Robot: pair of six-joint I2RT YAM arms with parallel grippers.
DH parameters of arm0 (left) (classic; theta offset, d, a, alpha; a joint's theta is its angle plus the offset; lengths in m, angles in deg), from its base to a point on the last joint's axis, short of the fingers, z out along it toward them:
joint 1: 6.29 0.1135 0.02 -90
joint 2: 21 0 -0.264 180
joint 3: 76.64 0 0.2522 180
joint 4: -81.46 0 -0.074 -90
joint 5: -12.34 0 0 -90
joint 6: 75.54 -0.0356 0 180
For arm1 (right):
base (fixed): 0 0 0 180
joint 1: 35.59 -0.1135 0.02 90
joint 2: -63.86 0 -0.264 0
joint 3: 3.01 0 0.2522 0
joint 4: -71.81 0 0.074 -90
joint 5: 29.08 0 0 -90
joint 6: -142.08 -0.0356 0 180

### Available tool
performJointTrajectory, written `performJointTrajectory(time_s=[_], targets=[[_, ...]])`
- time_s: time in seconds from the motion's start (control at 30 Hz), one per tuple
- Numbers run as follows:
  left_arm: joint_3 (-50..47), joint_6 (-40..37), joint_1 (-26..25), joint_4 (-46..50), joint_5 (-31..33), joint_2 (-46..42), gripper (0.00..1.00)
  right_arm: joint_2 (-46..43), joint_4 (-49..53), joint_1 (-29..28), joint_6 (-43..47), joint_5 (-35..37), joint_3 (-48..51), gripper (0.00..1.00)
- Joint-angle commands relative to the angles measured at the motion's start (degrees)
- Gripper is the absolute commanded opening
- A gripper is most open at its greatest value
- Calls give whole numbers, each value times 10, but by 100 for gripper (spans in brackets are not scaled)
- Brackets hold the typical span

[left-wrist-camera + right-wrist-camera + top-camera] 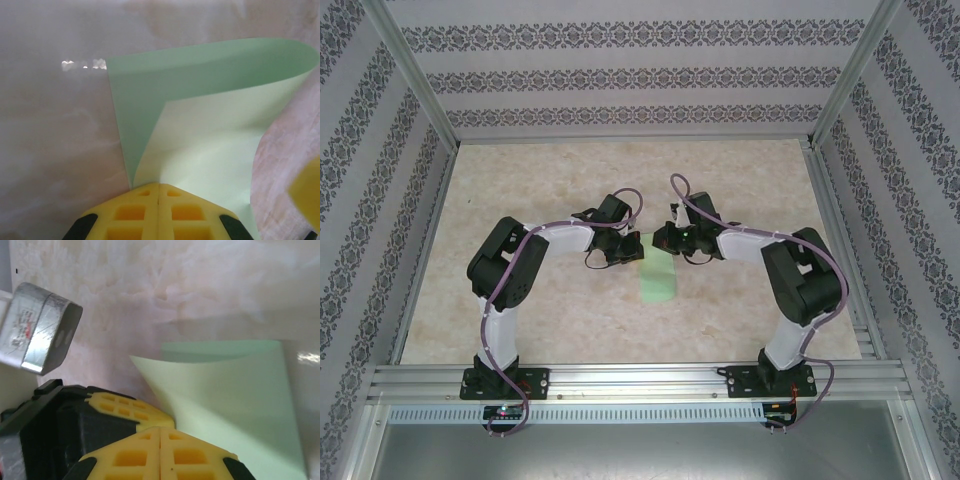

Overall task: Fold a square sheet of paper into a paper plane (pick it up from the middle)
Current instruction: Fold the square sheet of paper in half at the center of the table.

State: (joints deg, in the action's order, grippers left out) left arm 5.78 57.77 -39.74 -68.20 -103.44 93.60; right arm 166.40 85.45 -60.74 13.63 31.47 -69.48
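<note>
Pale green and thin, the square sheet of paper (210, 145) sits near the middle of the tabletop (550, 320), raised at the end where my two arms meet, one half curling over the other in a soft, uncreased bend. The left claw (159, 192) is clenched on the sheet's edge, its yellow pads pressed together. The right claw (160, 432) is clenched just beside it, but empty and clear of the edge. I judge the left one pinches there to keep the layers aligned for creasing; a slip would skew the fold.
</note>
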Motion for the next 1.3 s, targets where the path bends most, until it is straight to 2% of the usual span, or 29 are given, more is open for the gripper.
performJointTrajectory(time_s=[0.0, 0.23, 0.4, 0.57, 0.73, 0.87, 1.07, 1.27], targets=[[-29, -14, -7, 118, 63, 48, 0, 40, -10, 1, -15, 12, -18, 7], [-31, -15, -7, 122, 66, 47, 0, 70, -31, 22, -22, 32, -10, 6], [-42, -7, -7, 113, 57, 49, 0, 68, -83, 61, -58, 42, 27, 6], [-43, -8, -7, 113, 58, 47, 0, 58, -77, 76, -63, 54, 20, 6], [-41, -11, -7, 114, 57, 47, 0, 16, -69, 73, -54, 59, 17, 6], [-40, -13, -7, 114, 58, 49, 0, -6, -73, 60, -47, 34, 17, 7], [-40, -8, -7, 113, 58, 49, 0, 37, -61, 30, -53, 24, -10, 7], [-41, -12, -8, 115, 59, 49, 0, 82, -60, 30, -61, 26, -33, 7]])
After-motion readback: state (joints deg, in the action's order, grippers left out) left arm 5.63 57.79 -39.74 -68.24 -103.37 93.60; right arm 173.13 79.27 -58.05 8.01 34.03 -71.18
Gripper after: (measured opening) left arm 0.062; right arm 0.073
